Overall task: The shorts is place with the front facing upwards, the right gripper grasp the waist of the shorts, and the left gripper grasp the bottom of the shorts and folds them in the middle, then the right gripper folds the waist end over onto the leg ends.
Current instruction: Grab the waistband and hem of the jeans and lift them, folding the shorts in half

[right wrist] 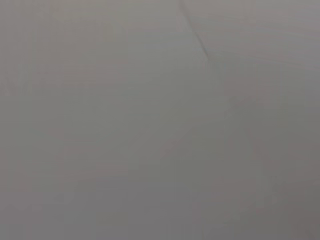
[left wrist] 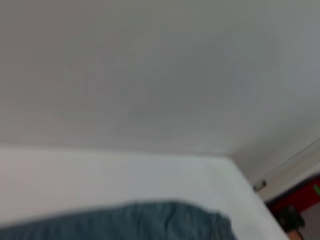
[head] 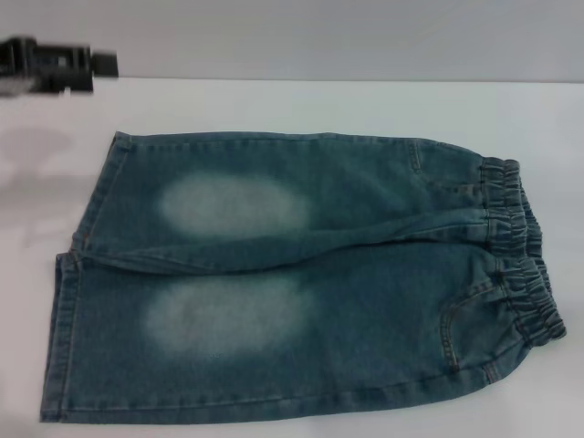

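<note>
The blue-green denim shorts (head: 301,274) lie flat on the white table (head: 274,105), front up, with pale oval patches on both legs. The gathered waist (head: 520,246) is at the right end. The bottom of the shorts (head: 68,301), two straight hems, is at the left end. A black, blurred left gripper (head: 55,66) hovers high over the table's left side, well clear of the cloth. The left wrist view catches an edge of the shorts (left wrist: 150,222). My right gripper is out of view, and its wrist view shows only a plain grey surface.
Bare white table (left wrist: 100,175) surrounds the shorts at the back and on the left. A grey wall rises behind the table's far edge. Dark and red items (left wrist: 300,205) stand off the table's corner in the left wrist view.
</note>
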{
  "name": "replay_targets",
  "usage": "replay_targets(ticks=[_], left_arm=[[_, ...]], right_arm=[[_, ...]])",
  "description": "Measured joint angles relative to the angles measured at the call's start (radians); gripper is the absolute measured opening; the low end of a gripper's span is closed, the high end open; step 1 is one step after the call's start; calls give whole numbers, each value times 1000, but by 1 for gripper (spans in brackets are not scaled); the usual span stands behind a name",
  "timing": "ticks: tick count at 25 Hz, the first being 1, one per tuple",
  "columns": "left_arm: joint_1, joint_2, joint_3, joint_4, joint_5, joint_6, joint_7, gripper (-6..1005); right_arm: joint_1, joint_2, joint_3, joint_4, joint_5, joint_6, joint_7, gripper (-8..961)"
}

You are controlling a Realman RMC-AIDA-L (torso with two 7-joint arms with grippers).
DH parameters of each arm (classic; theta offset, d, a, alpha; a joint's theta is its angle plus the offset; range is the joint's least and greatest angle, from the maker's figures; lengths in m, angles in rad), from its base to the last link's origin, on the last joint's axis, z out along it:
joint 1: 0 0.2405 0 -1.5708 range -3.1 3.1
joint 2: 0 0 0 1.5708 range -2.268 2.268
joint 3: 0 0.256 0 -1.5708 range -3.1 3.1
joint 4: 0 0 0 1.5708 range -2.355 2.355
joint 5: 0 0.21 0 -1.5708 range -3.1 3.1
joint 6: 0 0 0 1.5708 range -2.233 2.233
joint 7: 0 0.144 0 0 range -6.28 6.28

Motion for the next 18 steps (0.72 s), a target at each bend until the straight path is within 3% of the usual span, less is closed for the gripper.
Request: replay_targets(ticks=[9, 18], left_arm=[[13, -6, -11, -33, 88, 177, -33, 752], [14, -9, -12, -82, 235, 238, -73, 751]], right_arm=[[5, -10, 38, -38, 0, 32, -21, 727], [15, -14, 41, -48, 0, 45, -26, 728]])
